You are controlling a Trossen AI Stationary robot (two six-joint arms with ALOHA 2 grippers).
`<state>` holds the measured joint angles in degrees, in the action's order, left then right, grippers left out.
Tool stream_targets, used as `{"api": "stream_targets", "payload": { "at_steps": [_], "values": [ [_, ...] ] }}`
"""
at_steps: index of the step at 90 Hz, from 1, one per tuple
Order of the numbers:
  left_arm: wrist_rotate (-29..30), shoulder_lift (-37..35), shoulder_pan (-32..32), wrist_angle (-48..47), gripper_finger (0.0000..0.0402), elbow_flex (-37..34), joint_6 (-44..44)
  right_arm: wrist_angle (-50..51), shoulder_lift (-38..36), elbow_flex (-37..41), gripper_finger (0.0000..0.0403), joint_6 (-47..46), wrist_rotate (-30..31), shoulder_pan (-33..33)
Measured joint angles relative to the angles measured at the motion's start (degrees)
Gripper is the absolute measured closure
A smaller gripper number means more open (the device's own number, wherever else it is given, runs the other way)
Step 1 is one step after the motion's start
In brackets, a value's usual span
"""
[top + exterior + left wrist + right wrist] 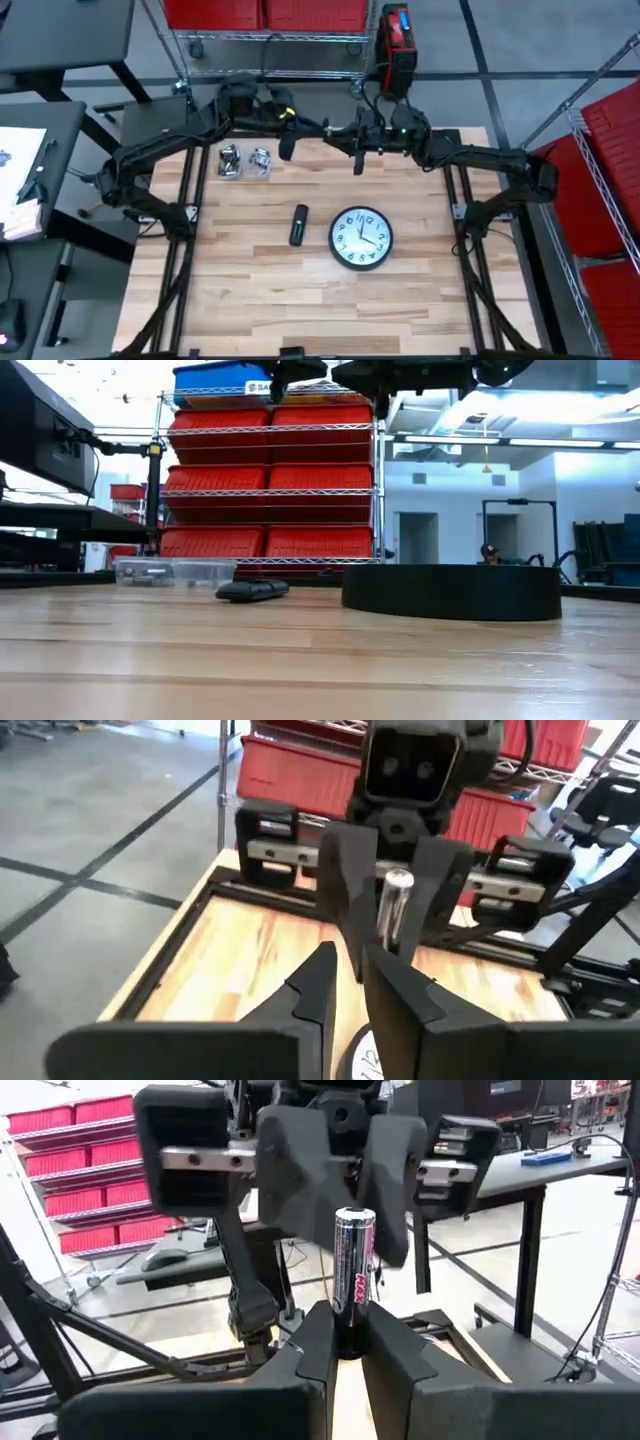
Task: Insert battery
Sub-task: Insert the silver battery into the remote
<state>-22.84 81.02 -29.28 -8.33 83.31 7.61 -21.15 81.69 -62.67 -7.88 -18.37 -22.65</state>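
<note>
Battery (353, 1265): clamped upright in my right pincer (345, 1342) above counter's far edge, left pincer (347, 982) partly open, empty opposite, prob. for handover.

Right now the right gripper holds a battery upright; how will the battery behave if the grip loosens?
The battery has a smooth, shiny metal wrap, so it would probably slide down between the right gripper fingers. It is gripped only at its lower end, so it may tilt first. Being a cylinder, it would likely roll on the flat wooden table.
</note>
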Motion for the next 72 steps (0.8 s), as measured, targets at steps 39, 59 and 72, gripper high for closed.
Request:
{"api": "stream_targets", "payload": {
  "at_steps": [39, 59, 72],
  "values": [
    [-0.28, 0.75, 1.88, 7.16, 0.0306, -0.02, 3.39, 0.07, 0.0, 0.02, 0.0382, -0.04, -0.18, -0.37],
    [1.29, 0.6, 2.03, 7.95, 0.0234, -0.02, 2.94, -0.18, 0.0, 0.0, 0.0382, -0.08, -0.2, -0.37],
    [2.95, 2.21, 2.67, 8.96, 0.0214, 0.0, 2.71, -0.55, 0.0, 0.0, 0.0382, -0.08, -0.22, -0.37]
  ]
}}
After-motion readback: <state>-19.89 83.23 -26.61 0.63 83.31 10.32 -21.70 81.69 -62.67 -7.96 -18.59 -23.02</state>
